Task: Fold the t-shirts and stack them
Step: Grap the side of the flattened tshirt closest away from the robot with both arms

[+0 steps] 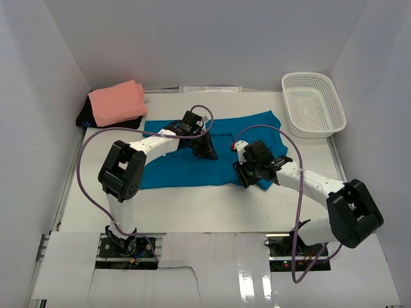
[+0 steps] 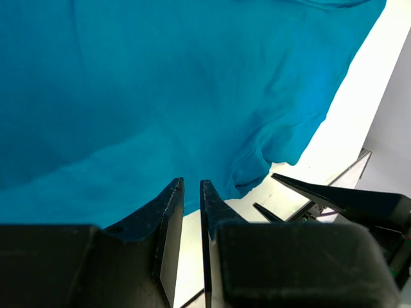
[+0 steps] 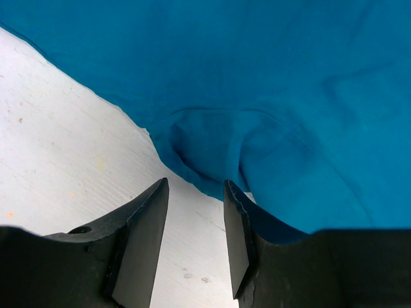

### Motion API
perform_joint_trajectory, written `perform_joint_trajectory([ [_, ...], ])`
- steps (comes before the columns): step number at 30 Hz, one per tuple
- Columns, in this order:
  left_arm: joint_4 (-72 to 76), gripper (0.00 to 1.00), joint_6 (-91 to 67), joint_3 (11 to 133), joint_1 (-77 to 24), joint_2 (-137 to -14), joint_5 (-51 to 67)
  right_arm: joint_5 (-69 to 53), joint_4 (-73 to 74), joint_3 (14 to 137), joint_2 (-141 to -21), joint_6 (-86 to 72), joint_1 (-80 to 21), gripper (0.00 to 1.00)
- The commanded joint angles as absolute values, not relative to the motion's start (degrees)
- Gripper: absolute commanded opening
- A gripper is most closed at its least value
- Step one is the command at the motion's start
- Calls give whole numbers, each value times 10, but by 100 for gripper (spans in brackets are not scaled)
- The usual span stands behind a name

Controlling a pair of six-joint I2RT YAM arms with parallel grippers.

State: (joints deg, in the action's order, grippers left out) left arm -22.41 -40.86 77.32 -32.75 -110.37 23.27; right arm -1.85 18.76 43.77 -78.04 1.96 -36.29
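Note:
A blue t-shirt (image 1: pixel 186 160) lies spread flat across the middle of the table. My left gripper (image 1: pixel 204 146) hovers over the shirt's upper middle. In the left wrist view its jaws (image 2: pixel 191 184) stand a narrow gap apart with nothing between them, and the shirt (image 2: pixel 160 83) lies below. My right gripper (image 1: pixel 247 172) is low at the shirt's near right edge. In the right wrist view it (image 3: pixel 196 183) is open and empty, with a bunched fold of the shirt's edge (image 3: pixel 205 147) just beyond the fingertips. A folded pink t-shirt (image 1: pixel 117 102) lies at the back left.
The pink shirt rests on a black item (image 1: pixel 87 119). A white mesh basket (image 1: pixel 313 104) stands at the back right. White walls enclose the table (image 1: pixel 192 205) on three sides. Purple cables loop off both arms.

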Motion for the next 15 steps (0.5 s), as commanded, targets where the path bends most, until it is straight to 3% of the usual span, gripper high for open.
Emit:
perform_joint_trajectory([
  [1, -228, 27, -399, 795, -327, -1082, 230, -26, 191, 461, -791, 25, -366, 46],
  [10, -229, 27, -400, 795, -325, -1085, 230, -35, 189, 449, -818, 28, -366, 45],
  [15, -229, 27, -399, 795, -323, -1085, 231, -41, 185, 451, -838, 29, -366, 30],
])
